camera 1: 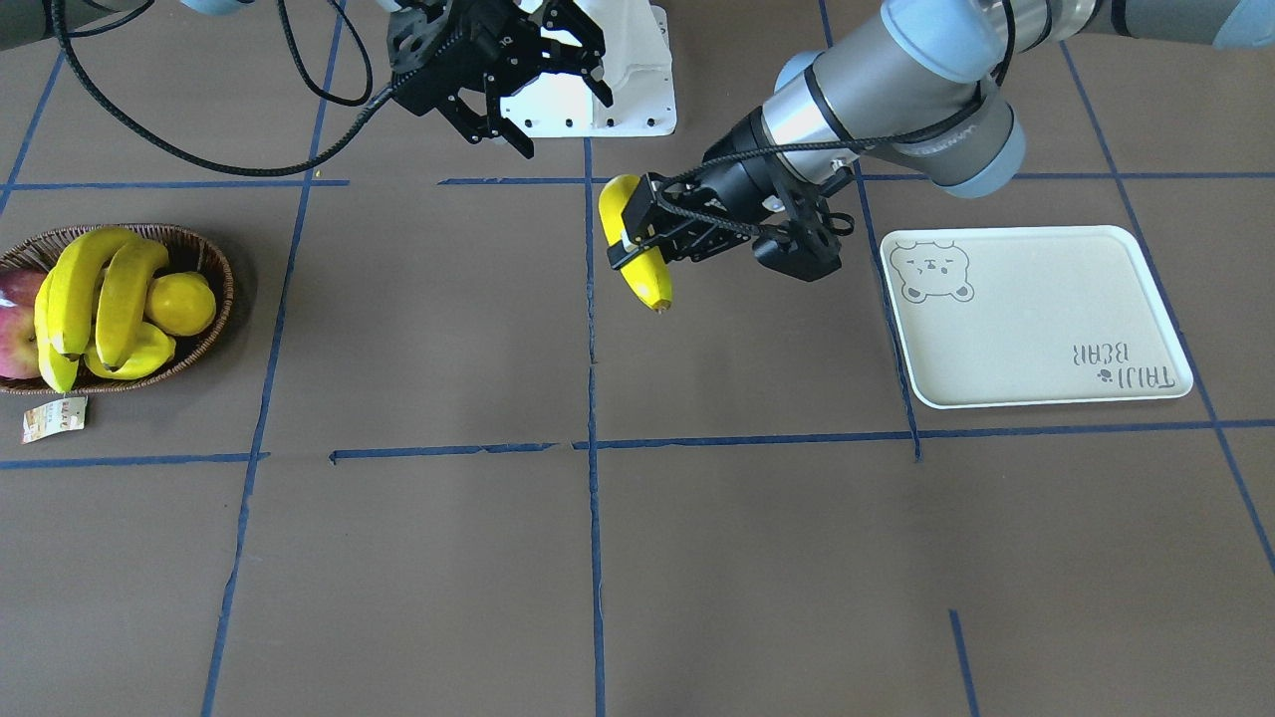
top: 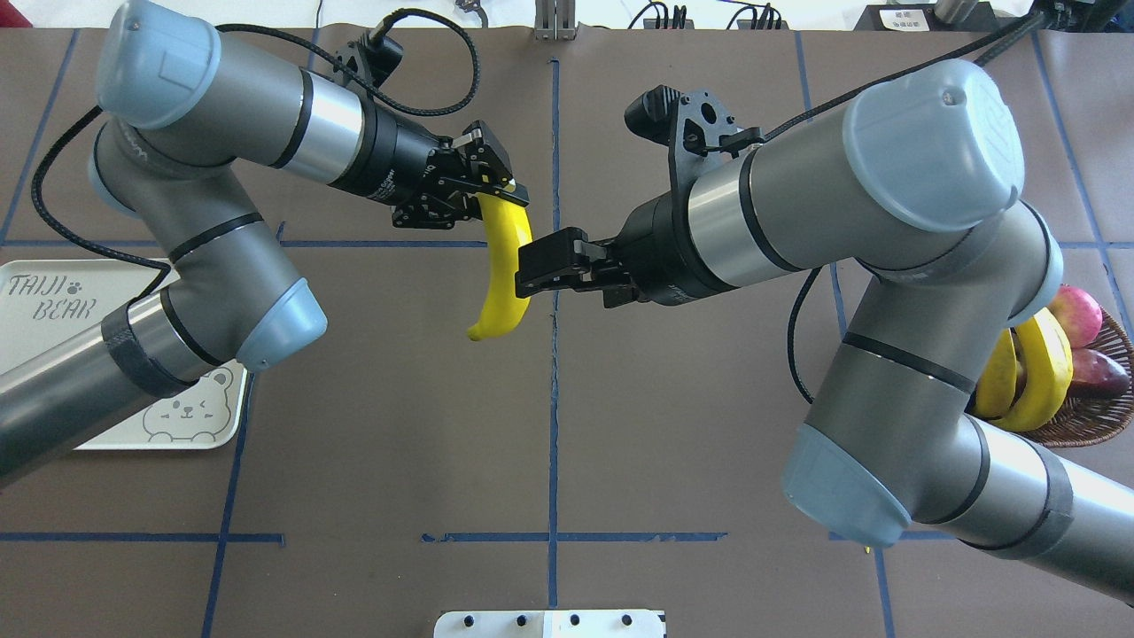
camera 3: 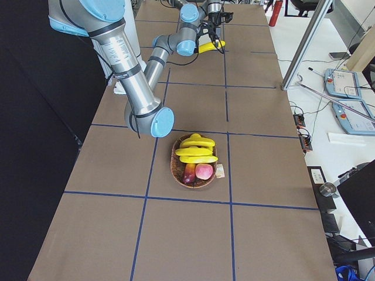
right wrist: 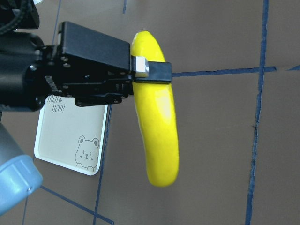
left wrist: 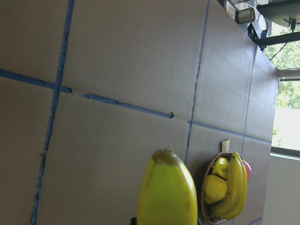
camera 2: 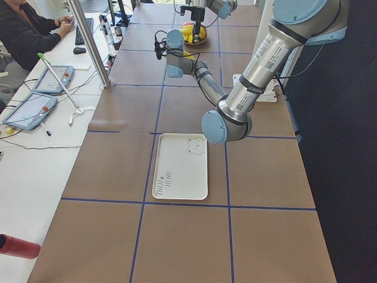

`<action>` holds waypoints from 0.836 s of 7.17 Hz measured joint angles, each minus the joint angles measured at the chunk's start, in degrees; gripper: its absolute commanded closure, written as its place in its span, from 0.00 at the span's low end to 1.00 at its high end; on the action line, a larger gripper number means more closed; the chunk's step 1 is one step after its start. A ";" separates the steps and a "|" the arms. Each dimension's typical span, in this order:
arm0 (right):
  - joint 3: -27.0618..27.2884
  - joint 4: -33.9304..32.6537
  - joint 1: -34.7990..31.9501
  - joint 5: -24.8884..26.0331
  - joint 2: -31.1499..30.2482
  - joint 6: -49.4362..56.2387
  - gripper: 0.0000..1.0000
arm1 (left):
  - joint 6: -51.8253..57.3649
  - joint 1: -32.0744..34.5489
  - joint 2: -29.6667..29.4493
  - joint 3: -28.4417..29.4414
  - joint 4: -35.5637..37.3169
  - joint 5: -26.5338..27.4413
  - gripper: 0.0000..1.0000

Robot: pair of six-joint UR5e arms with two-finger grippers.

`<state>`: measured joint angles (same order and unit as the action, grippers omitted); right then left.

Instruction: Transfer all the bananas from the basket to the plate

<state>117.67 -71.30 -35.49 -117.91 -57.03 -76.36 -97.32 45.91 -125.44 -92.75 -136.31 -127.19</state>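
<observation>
Grip on the banana [right wrist: 154, 131]: You are carrying a light, smooth-skinned fruit that I judge firm enough for a steady clamp but easy to bruise. Its curve is inviting it to swing, so a hold nearer mid-length would be steadying it better.
Banana's look: It is showing bright, even yellow, long and curved, with a darker tip at the free end.
Banana's place: It is hanging clear of the counter [camera 1: 448, 329] near the centre tape line, between basket and plate.
Left gripper [camera 1: 630, 239]: Its fingers are clamping across the banana near one end (most of the length is hanging unsupported below the grip).
Right gripper [camera 1: 558, 118]: Its fingers are standing spread and gripping nothing, just beside the banana in the overhead view but not touching it.
Plate [camera 1: 1046, 309]: It is lying bare on the left arm's side, bear print facing up; you are heading here next, by my reading.
Basket [camera 1: 224, 269]: It is sitting farthest off, on the right arm's side, holding what look like three more bananas [camera 1: 100, 289], overlapping beside a lemon [camera 1: 184, 304], so the job is looking barely begun.
</observation>
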 measured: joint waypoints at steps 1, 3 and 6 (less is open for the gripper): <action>2.23 -0.14 -0.21 0.40 -1.98 -0.10 0.00 | 4.98 2.88 2.60 0.37 4.56 -1.25 1.00; 5.21 -0.49 -0.86 0.53 -6.09 -0.09 0.00 | 17.94 10.26 9.16 -1.14 13.50 -4.11 1.00; 6.19 -0.91 -2.43 0.38 -10.17 0.23 0.00 | 36.99 17.12 23.81 -2.52 15.82 -3.99 1.00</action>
<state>123.86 -72.21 -37.93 -117.53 -67.20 -76.13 -60.33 63.03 -101.63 -95.27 -120.49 -131.19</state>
